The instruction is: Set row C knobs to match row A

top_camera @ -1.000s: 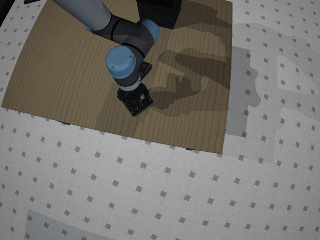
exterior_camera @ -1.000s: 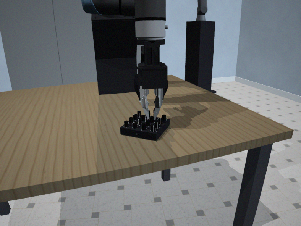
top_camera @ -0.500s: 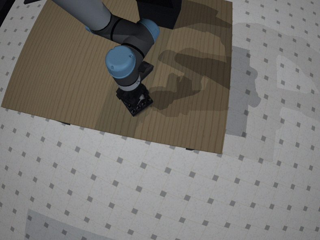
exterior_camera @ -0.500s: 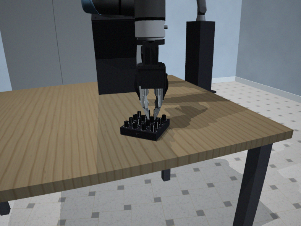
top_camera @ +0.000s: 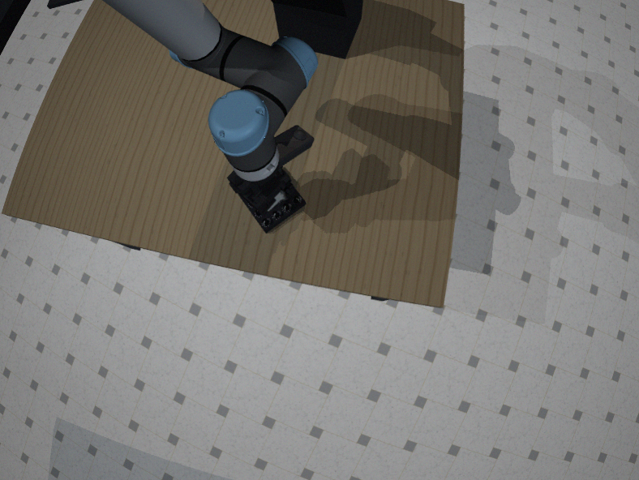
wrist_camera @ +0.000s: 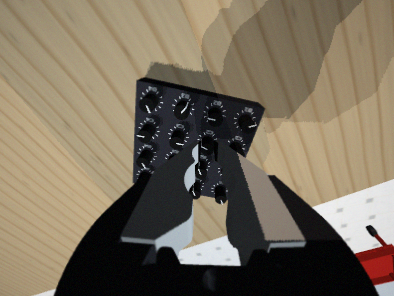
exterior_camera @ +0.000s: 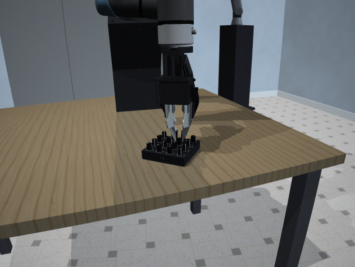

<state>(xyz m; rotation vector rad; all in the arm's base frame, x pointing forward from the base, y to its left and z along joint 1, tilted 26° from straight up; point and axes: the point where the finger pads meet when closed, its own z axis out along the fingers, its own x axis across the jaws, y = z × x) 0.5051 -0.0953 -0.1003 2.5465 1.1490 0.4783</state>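
The black knob box (top_camera: 285, 216) (exterior_camera: 172, 160) (wrist_camera: 163, 118) lies on the table, its socket (exterior_camera: 161, 158) facing the exterior camera. My gripper (exterior_camera: 179, 140) (wrist_camera: 207, 142) points down, shut on the third knob (wrist_camera: 208, 140) from the left in row C, counted from the socket side. This knob's white line points left in the wrist view. The first row C knob (wrist_camera: 148, 131) points left, the second (wrist_camera: 178, 136) right and slightly down. The two right-hand row A knobs (wrist_camera: 196, 188) (wrist_camera: 220, 193) point down; the fingers hide the others' marks. The fourth row C knob (wrist_camera: 237, 144) is partly hidden.
Neighbouring knobs stand close around the fingertips on all sides. The wooden table (top_camera: 361, 258) (exterior_camera: 71, 172) ends in front of the box. A black pedestal (exterior_camera: 137, 89) stands behind the gripper. A red object (wrist_camera: 377, 267) shows beyond the table in the wrist view.
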